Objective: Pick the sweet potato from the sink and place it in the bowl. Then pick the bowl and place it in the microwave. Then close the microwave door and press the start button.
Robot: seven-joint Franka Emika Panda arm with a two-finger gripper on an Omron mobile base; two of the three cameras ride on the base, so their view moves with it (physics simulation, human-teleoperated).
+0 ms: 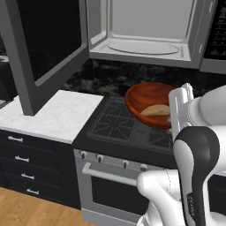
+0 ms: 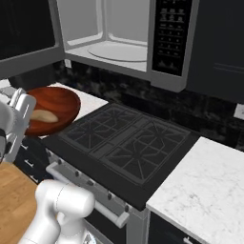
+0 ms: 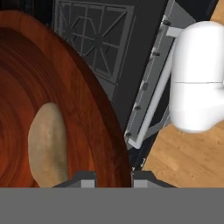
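**Item in hand: bowl with sweet potato, held above the stove**

- **Bowl** (image 1: pixel 148 102): round, shallow, glossy reddish-brown, wood-look. You have it raised above the stove (image 2: pixel 128 143), below and in front of the open microwave (image 1: pixel 145 31). In the left base view it tilts a little. Judge it stiff and light, but the glossy finish is likely slick, so expect the rim to want to pivot in a narrow pinch.
- **Sweet potato** (image 3: pixel 47 142): small, tan, tapered, lying loose on the inner wall of the bowl near the held side. Judge it firm and free to roll; it will slide toward the low side if you tip the bowl further.
- **Gripper** (image 3: pixel 113 180): the two fingertips sit either side of the bowl's rim in the hand view, one inside the bowl and one outside, so you appear to be clamped on the rim wall. The contact itself is hidden at the picture's bottom edge.
- **Hold point:** the rim is the only graspable part for two fingers. Keep the pinch well down over the rim, and keep the bowl close to level.
- **Destination:** the turntable (image 2: pixel 119 51), round, glass, in the light grey cavity. The microwave door (image 1: pixel 42 48) stands swung wide to the left, leaving the opening free.
- **Handling caution:** the load hangs off one side of your grip; you should move slowly, lift clear of the cavity's lower lip, and set down flat before letting go.
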